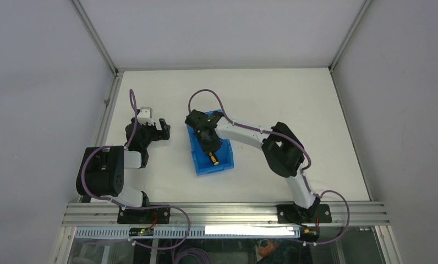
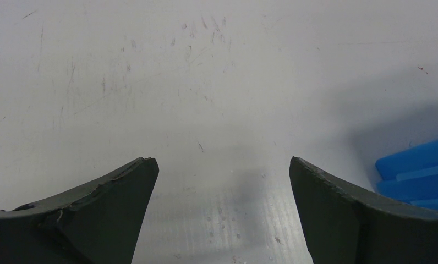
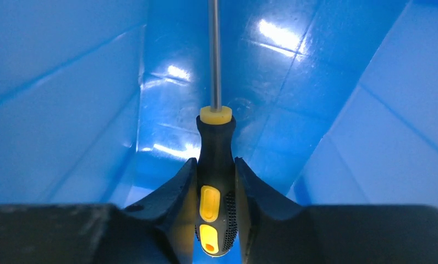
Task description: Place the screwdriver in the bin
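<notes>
The blue bin (image 1: 199, 160) sits mid-table; its inside fills the right wrist view (image 3: 63, 93), and a corner shows in the left wrist view (image 2: 420, 165). My right gripper (image 1: 209, 144) reaches down inside the bin and is shut on the screwdriver (image 1: 214, 159). In the right wrist view the gripper (image 3: 215, 163) clamps the black and yellow handle (image 3: 215, 140) from both sides, with the thin shaft pointing away along the bin floor. My left gripper (image 1: 163, 128) is open and empty just left of the bin, over bare table in its own view (image 2: 222, 162).
The white table (image 1: 272, 93) is walled by grey panels on the left, back and right. An aluminium rail (image 1: 228, 212) with the arm bases runs along the near edge. Purple cables loop off both arms.
</notes>
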Robot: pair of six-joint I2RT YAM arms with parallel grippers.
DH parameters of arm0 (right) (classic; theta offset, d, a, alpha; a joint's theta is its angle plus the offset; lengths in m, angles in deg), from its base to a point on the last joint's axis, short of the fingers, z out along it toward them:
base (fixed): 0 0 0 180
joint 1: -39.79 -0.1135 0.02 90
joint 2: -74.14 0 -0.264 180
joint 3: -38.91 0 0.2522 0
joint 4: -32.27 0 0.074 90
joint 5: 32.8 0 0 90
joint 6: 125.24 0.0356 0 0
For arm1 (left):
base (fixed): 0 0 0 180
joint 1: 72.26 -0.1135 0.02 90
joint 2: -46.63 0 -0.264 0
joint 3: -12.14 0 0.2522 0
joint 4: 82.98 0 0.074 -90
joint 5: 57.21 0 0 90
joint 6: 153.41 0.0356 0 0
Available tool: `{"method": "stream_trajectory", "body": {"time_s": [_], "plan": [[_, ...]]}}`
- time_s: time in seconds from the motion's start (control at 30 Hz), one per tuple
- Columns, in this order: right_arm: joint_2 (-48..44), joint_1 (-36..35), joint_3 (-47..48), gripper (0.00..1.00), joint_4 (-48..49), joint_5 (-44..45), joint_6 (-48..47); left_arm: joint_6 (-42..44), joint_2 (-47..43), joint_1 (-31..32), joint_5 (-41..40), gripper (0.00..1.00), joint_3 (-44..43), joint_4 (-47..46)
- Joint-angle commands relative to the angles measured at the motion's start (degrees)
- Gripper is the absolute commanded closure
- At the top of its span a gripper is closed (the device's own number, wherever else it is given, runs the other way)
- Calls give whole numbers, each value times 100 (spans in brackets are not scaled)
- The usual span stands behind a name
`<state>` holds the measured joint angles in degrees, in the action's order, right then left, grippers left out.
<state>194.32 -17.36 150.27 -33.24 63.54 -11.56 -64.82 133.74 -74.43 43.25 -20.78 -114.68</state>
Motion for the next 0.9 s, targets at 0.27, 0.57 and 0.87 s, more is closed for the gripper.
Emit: {"method": "stream_trajectory", "body": {"time_s": [0.27, 0.57, 0.87], "plan": [[-490, -31, 1, 52, 341, 374, 81, -17, -76, 65, -55, 1, -133, -359], [-1769, -34, 359, 55, -164, 787, -293, -17, -79, 68, -50, 1, -136, -359], [-3508, 1083, -1097, 1, 225, 444, -684, -18, -76, 62, -52, 1, -132, -359]]}}
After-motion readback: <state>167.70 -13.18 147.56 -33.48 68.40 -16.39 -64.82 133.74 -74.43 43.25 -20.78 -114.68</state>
